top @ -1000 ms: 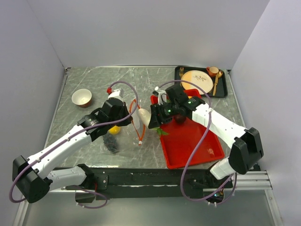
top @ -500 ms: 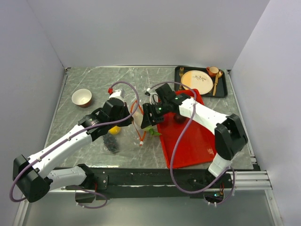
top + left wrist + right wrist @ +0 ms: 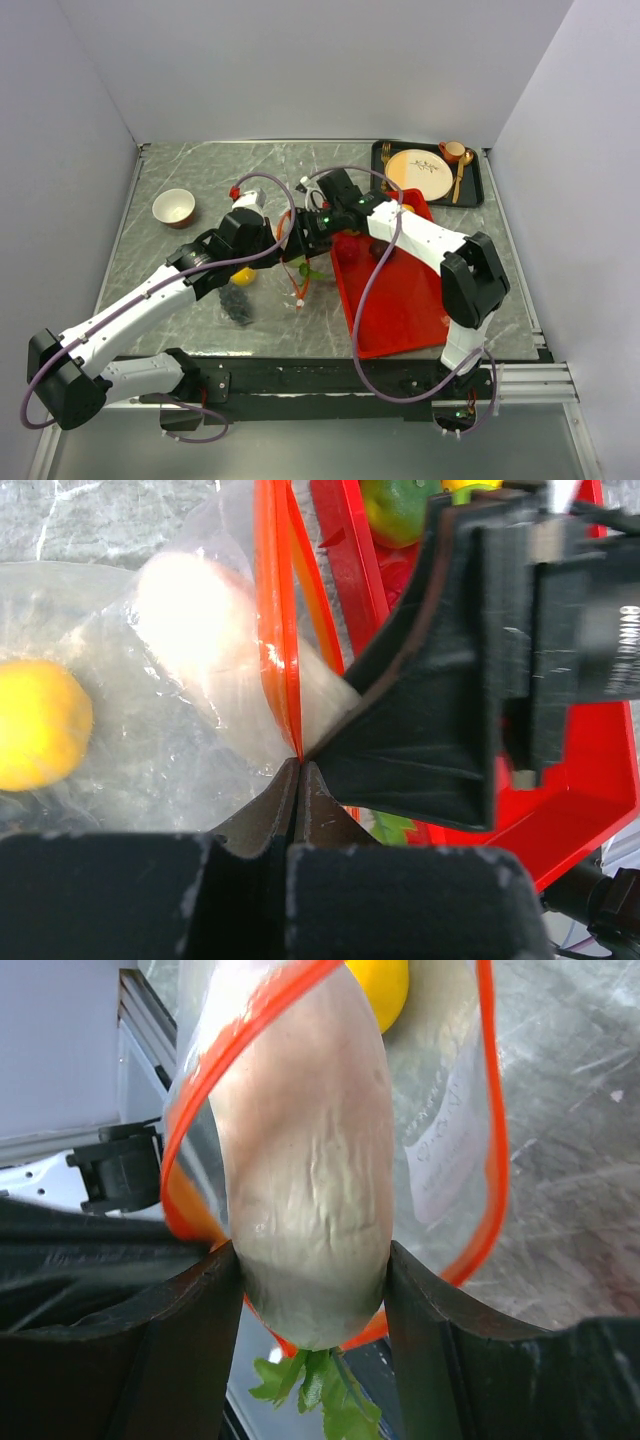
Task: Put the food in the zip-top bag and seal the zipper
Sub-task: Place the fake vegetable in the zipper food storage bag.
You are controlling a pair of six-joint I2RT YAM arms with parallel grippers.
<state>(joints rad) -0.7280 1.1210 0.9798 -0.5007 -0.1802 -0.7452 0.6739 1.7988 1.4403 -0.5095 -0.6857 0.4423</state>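
Observation:
The clear zip-top bag (image 3: 240,290) lies left of centre with a yellow fruit (image 3: 243,275) and dark grapes (image 3: 237,305) inside. My left gripper (image 3: 277,243) is shut on the bag's orange-red zipper strip (image 3: 276,630) and holds the mouth open; its jaws (image 3: 298,765) are pressed together on the strip. My right gripper (image 3: 300,252) is shut on a white radish (image 3: 310,1160) with green leaves (image 3: 320,1395). The radish's front half is inside the zipper loop (image 3: 492,1140). The yellow fruit (image 3: 380,985) lies beyond it. A white slider shows at the front end of the strip.
A red tray (image 3: 410,300) right of the bag holds a red piece (image 3: 348,250), a dark piece (image 3: 382,250) and a green fruit (image 3: 395,505). A dark tray with a cream plate (image 3: 418,172) is at the back right. A small bowl (image 3: 173,207) is at the back left.
My right gripper has carried the white radish leftward off the red tray and into the bag's open mouth. My left gripper has kept its hold on the zipper strip.

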